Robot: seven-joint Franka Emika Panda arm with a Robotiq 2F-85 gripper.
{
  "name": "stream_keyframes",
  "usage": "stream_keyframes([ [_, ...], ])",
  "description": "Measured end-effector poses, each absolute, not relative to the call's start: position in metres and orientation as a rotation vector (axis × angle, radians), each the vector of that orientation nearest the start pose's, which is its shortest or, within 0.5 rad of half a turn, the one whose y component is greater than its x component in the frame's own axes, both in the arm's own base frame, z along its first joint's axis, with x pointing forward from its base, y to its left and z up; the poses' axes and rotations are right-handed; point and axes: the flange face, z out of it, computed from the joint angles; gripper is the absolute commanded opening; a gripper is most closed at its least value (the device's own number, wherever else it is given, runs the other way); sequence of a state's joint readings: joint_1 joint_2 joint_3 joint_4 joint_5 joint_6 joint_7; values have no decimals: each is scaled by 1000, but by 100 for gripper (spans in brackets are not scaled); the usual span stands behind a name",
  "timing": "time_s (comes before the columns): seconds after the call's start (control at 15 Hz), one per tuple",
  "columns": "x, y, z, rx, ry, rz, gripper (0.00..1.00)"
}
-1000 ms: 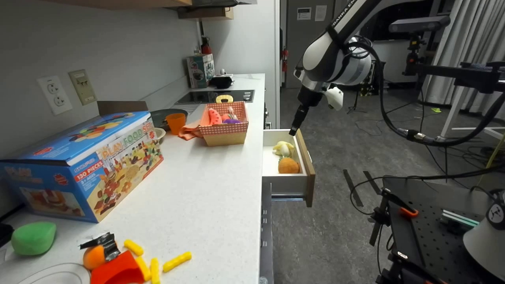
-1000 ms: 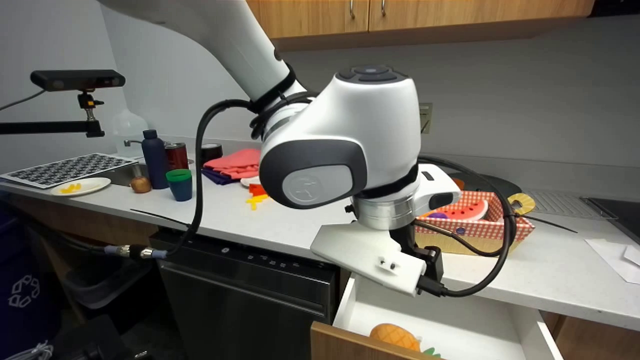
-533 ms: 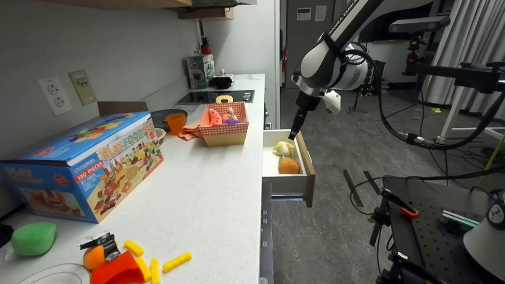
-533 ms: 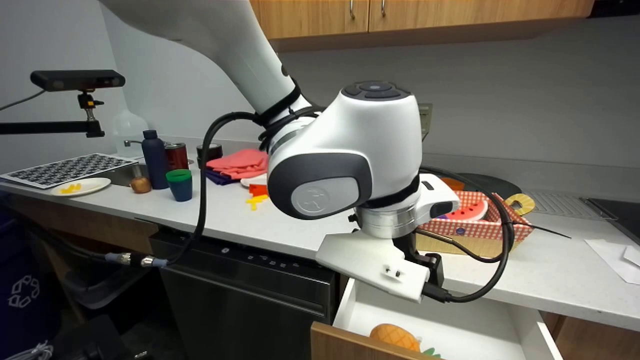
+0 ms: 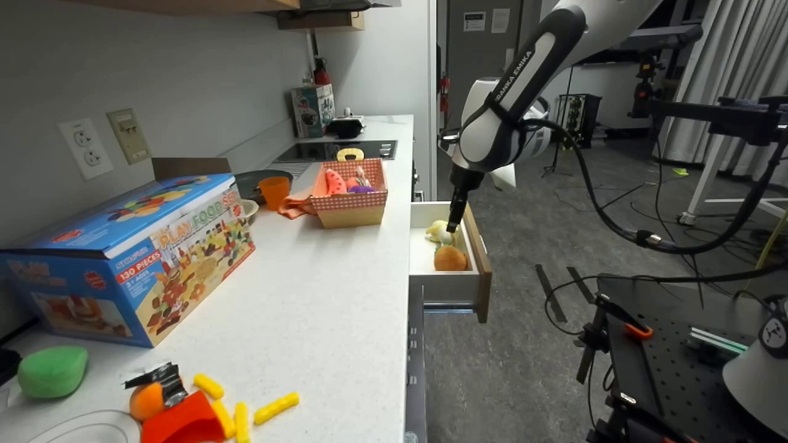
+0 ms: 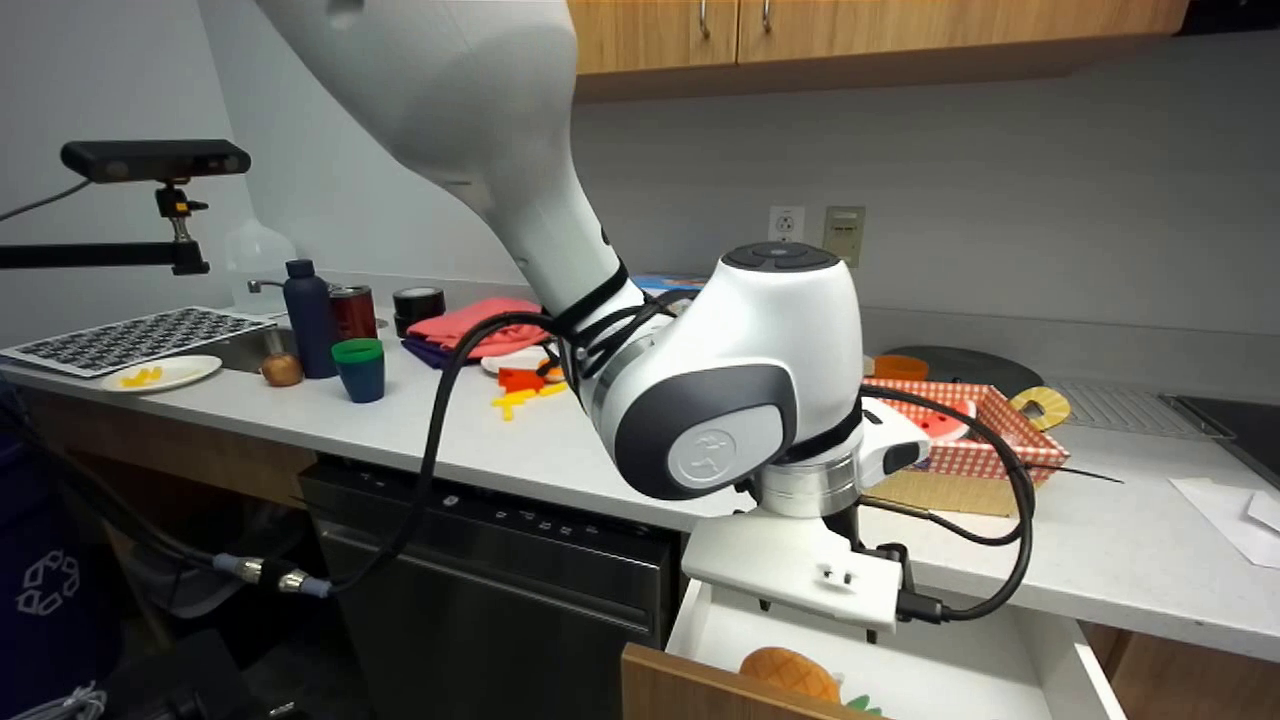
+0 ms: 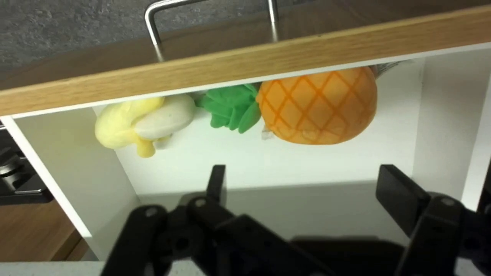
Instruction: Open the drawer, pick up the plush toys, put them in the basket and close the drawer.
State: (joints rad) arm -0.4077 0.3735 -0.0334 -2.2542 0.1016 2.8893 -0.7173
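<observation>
Wrist view | our fingers (image 7: 399, 197) wide apart | pineapple plush (image 7: 318, 109): probably light, squashy; we'd grip across its round body

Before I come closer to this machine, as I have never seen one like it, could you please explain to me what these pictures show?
The machine is a jointed white-and-grey robot arm ending in a black, two-fingered gripper. Two pictures are taken from outside the robot; the third from its wrist, looking down into an open drawer with white inside and wooden front. In it lie an orange plush pineapple with green leaves and a pale yellow plush banana. On the white countertop stand, among other things, a tan rectangular basket with red-checked lining, holding toy food, and a blue cardboard play-food box. The gripper hangs open above the drawer and holds nothing.
</observation>
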Motion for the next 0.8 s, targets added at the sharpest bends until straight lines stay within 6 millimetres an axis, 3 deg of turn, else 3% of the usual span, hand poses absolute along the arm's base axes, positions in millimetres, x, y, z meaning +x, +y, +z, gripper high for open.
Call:
stream_keyframes([
  [0.53, 516, -273, 162, -3180, -262, -157, 100],
  [0.8, 515, -290, 156, -3222, -236, -29, 100],
])
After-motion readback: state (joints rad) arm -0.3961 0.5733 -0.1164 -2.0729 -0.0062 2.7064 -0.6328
